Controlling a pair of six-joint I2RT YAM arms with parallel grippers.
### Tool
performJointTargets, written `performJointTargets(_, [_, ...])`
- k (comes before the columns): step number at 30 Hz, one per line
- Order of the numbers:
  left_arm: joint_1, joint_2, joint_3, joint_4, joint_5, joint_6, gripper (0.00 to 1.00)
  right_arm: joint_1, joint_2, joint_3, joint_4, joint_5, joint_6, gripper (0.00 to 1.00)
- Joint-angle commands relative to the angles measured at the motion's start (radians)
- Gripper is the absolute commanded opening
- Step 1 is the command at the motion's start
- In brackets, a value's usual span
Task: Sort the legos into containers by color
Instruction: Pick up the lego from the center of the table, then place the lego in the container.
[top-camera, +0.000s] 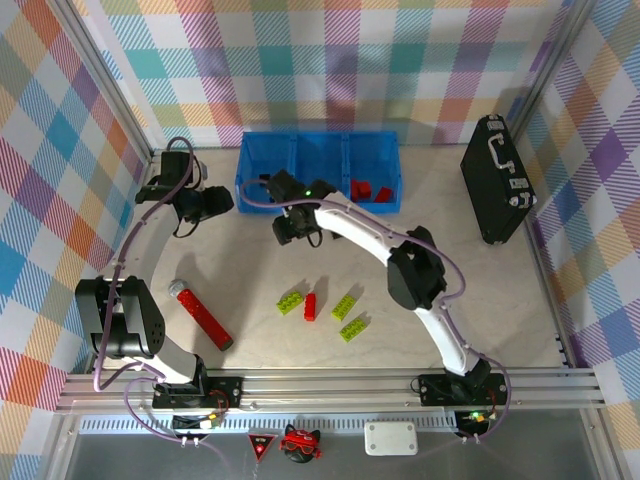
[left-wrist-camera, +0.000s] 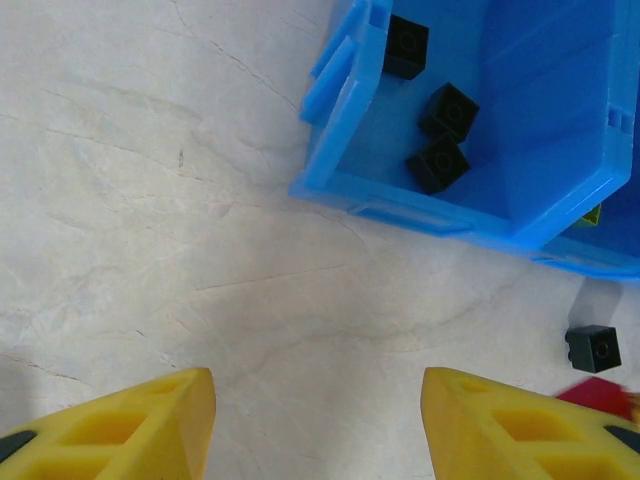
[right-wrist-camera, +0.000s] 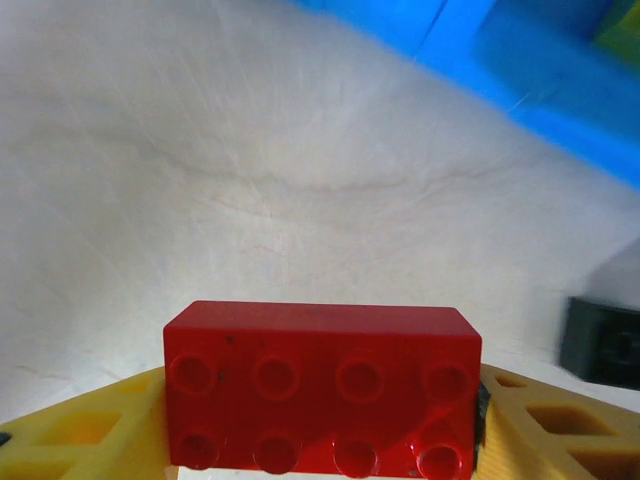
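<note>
**Right arm.** The right fingers (right-wrist-camera: 90, 435) are closed on the short ends of a red two-by-four brick (right-wrist-camera: 320, 385), one pad on each end. The studded face is turned toward the wrist camera. Gripping end to end probably keeps the brick square in the fingers, so it should drop cleanly on release. In the top view this grip sits just at 6 o'clock of the blue three-bin row (top-camera: 320, 160), in front of its left half. A loose black brick (right-wrist-camera: 600, 340) lies on the tabletop (top-camera: 480, 290) just beside it.

**Destination.** Red bricks (top-camera: 370, 190) already lie in the compartment at the row's 3 o'clock end. The held brick therefore appears to need a carry toward 2 o'clock.

**Left arm.** The left fingers (left-wrist-camera: 120, 425) stand apart with nothing between them. They hover over bare tabletop at 9 o'clock of the row, which likely keeps them clear of the right arm's path. Three black bricks (left-wrist-camera: 448, 110) lie in the nearest compartment.

**Remaining work.** Three lime bricks (top-camera: 346, 306) and one red brick (top-camera: 310, 306) wait at 6 o'clock of the held brick, well apart from the bins.
</note>
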Motion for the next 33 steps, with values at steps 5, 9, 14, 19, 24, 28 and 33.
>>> performJointTargets(5, [0.012,0.033,0.032,-0.019,0.031,0.008,0.57,-0.098,-0.110,-0.022,-0.047,0.028,-0.055,0.64])
performJointTargets(9, [0.013,0.029,0.029,-0.022,0.015,0.017,0.57,-0.177,-0.127,-0.038,-0.037,0.022,-0.059,0.64])
performJointTargets(14, [0.013,0.023,0.029,-0.030,-0.003,0.026,0.57,-0.288,-0.114,-0.041,-0.010,0.000,-0.057,0.64])
performJointTargets(19, [0.013,0.013,0.023,-0.023,0.002,0.026,0.58,-0.393,-0.050,0.020,0.003,-0.036,-0.058,0.64])
performJointTargets(24, [0.012,0.020,0.011,-0.010,0.015,0.022,0.59,-0.445,0.087,0.177,-0.011,-0.054,-0.076,0.63])
performJointTargets(28, [0.011,0.043,0.007,-0.006,0.053,0.014,0.59,-0.473,0.204,0.294,-0.004,-0.043,-0.070,0.63])
performJointTargets(33, [-0.003,0.045,-0.003,-0.001,0.050,0.021,0.59,-0.490,0.289,0.356,0.063,-0.033,-0.053,0.63])
